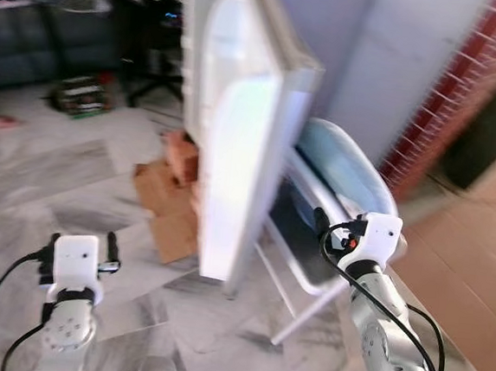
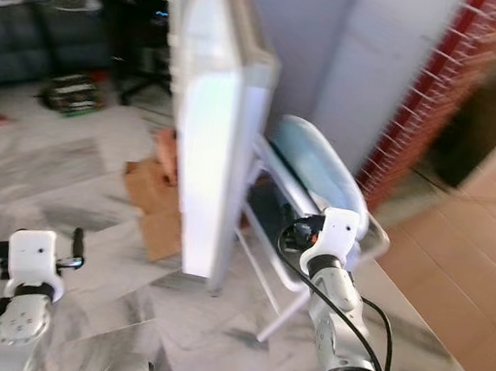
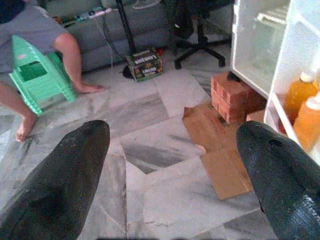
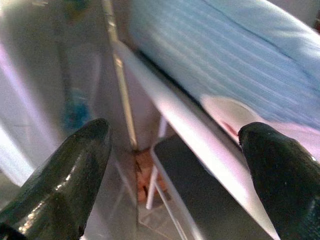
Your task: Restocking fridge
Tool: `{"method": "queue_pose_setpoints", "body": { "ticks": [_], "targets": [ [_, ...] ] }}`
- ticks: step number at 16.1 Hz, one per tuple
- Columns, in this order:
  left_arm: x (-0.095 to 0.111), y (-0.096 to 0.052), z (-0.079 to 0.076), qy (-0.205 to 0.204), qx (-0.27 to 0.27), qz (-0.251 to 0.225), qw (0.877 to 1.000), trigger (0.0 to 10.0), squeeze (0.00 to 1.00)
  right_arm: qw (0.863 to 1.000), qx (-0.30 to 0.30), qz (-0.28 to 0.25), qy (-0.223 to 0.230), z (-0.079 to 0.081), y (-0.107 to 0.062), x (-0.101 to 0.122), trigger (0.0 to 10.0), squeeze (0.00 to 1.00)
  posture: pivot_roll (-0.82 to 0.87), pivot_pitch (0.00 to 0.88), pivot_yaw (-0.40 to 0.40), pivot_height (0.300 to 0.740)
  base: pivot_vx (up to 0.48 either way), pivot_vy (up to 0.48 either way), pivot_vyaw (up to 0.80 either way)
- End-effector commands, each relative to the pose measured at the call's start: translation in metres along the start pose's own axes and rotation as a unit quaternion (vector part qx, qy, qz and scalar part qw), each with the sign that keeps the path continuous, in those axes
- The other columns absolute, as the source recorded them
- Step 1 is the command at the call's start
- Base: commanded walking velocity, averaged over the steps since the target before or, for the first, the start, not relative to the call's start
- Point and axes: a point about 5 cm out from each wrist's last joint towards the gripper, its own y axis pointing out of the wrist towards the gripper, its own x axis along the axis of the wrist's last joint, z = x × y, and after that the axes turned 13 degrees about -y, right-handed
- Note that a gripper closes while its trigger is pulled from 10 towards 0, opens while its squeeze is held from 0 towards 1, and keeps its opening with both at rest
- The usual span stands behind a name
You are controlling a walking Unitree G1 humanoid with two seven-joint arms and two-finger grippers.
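From the head, the white fridge door (image 1: 235,132) stands open between both raised arms. The left gripper (image 3: 172,185) gapes wide and empty; orange juice bottles (image 3: 300,97) line the door shelf. The right gripper (image 4: 175,180), equally wide, faces a pale blue folding chair (image 4: 225,60). Nothing is held, so fetching stock seems next.

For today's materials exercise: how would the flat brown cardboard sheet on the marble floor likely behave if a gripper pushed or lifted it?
The flat brown cardboard sheet looks thin, so it is probably light and bends when lifted by one edge. Lying on the polished marble floor, it would likely slide under a push. The stack of red bricks beside it may block it.
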Motion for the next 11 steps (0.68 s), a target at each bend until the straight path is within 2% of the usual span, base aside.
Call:
{"method": "queue_pose_setpoints", "body": {
  "ticks": [1,2,7,11],
  "targets": [
    [0.0002,0.0016,-0.008,-0.003,-0.017,-0.002,1.0,10.0,0.0,1.0,0.0,-0.004,-0.013,-0.0011,0.0023,0.0019,10.0,0.0,0.18,0.0,-0.03,0.74,0.27,0.0,0.61],
    [-0.001,0.0018,-0.0101,-0.01,-0.021,0.005,1.0,10.0,0.0,1.0,0.001,-0.007,-0.011,-0.001,0.0036,0.0036,10.0,0.0,0.18,0.0,-0.032,0.74,0.472,0.0,0.58],
    [-0.0082,-0.0003,-0.0091,-0.01,-0.013,0.014,1.0,10.0,0.0,1.0,-0.019,-0.011,-0.012,-0.0024,0.0103,0.0065,10.0,0.0,0.18,0.0,-0.04,0.74,0.382,0.0,0.0],
    [-0.0092,0.0001,-0.0089,-0.009,-0.012,0.015,1.0,10.0,0.0,0.999,-0.031,-0.008,-0.022,-0.0053,0.0112,0.0049,10.0,0.0,0.18,0.0,-0.043,0.74,0.0,0.0,0.0]
  ]
}}
